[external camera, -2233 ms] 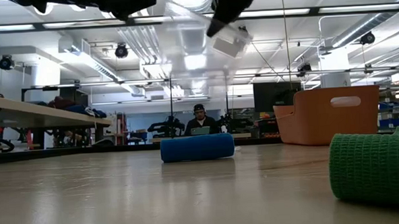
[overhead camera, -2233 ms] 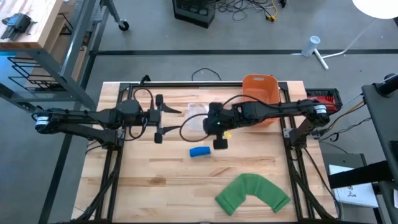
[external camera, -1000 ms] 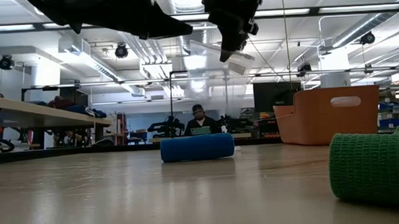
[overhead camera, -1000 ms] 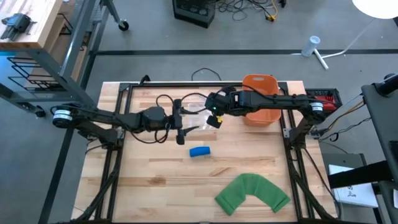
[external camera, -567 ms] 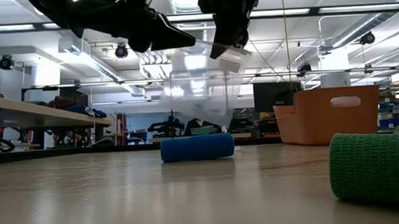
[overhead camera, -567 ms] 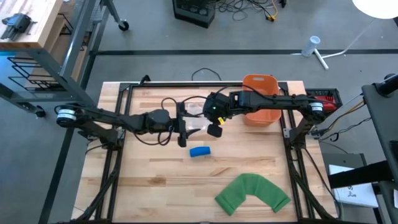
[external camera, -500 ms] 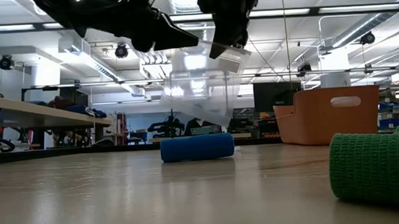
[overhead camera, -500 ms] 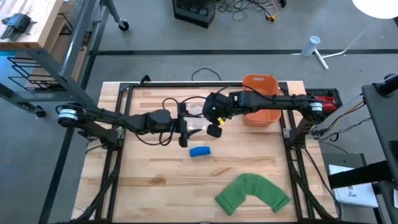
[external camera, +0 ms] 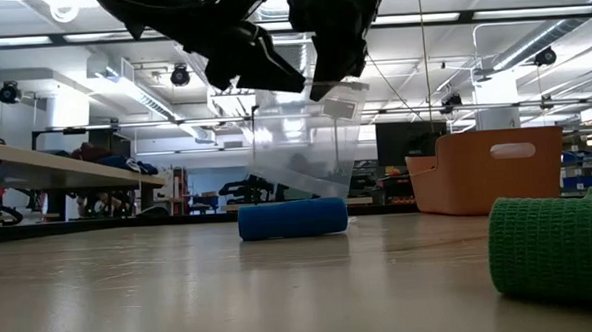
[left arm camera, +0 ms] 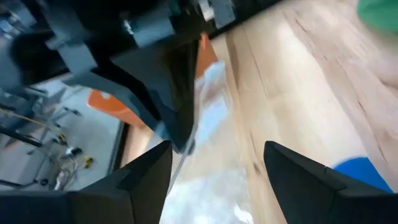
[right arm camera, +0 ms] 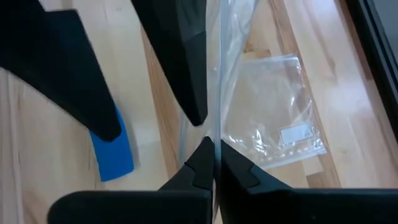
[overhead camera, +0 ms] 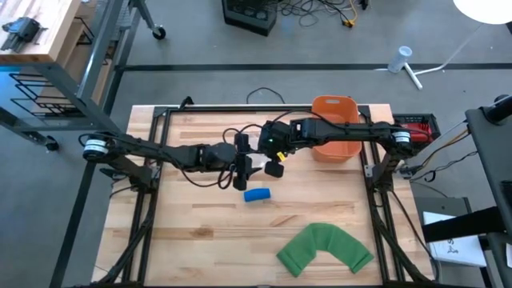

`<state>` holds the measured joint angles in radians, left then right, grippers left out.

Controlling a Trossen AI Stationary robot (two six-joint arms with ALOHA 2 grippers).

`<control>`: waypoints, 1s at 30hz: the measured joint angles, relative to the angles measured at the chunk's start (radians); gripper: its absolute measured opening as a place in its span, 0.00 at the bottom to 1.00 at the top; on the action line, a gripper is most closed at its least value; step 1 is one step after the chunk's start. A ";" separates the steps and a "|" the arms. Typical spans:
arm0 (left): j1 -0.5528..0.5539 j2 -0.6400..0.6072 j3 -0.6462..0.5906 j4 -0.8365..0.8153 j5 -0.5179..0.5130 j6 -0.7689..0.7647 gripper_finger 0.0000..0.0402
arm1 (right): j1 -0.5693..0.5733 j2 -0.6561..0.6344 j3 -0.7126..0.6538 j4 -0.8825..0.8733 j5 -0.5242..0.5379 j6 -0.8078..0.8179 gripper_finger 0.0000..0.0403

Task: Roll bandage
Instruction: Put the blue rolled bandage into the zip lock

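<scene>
A blue rolled bandage (overhead camera: 256, 194) lies on its side mid-table. A green bandage (overhead camera: 324, 248) lies flat in a bent strip near the front edge. Above the blue roll, a clear plastic bag (external camera: 300, 146) hangs from my shut right gripper (external camera: 327, 80). My left gripper (overhead camera: 248, 170) stands open close beside the bag's top, its two fingers (right arm camera: 74, 81) on the side of the sheet toward the blue roll (right arm camera: 115, 152). In the left wrist view the bag (left arm camera: 208, 121) shows ahead, between the fingers' lines. My right gripper pinches the bag's top edge (right arm camera: 217, 134) between its two fingers, coming slanting down from the table's right. The bag hangs slack below the fingers, clear of the table. My left gripper: I cannot tell whether its near finger (right arm camera: 180, 62) touches the sheet.
An orange bin (overhead camera: 336, 132) stands at the back right. Another clear bag with a white label (right arm camera: 273, 118) lies flat on the table beyond the grippers. Bare wood lies left of the blue roll and between it and the green bandage (external camera: 555, 245).
My left gripper has gone toward the table's right, up to the bag and my right gripper, and has tipped and rolled on the way. My right gripper has turned at the wrist. The bag now hangs lower below it, down behind the blue roll.
</scene>
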<state>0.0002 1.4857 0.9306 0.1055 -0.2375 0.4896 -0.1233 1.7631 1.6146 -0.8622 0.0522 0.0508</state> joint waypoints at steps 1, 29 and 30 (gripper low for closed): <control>0.000 0.000 0.004 -0.014 0.000 -0.001 0.61 | 0.000 -0.001 0.000 0.000 0.000 0.000 0.00; -0.001 -0.001 0.004 -0.086 0.015 0.042 0.55 | -0.010 0.001 0.000 0.039 0.016 0.009 0.00; -0.002 0.000 0.007 -0.098 0.014 0.036 0.54 | -0.010 0.001 -0.001 0.035 0.040 0.009 0.00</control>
<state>-0.0017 1.4853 0.9373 0.0079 -0.2234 0.5252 -0.1336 1.7638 1.6138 -0.8276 0.0919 0.0597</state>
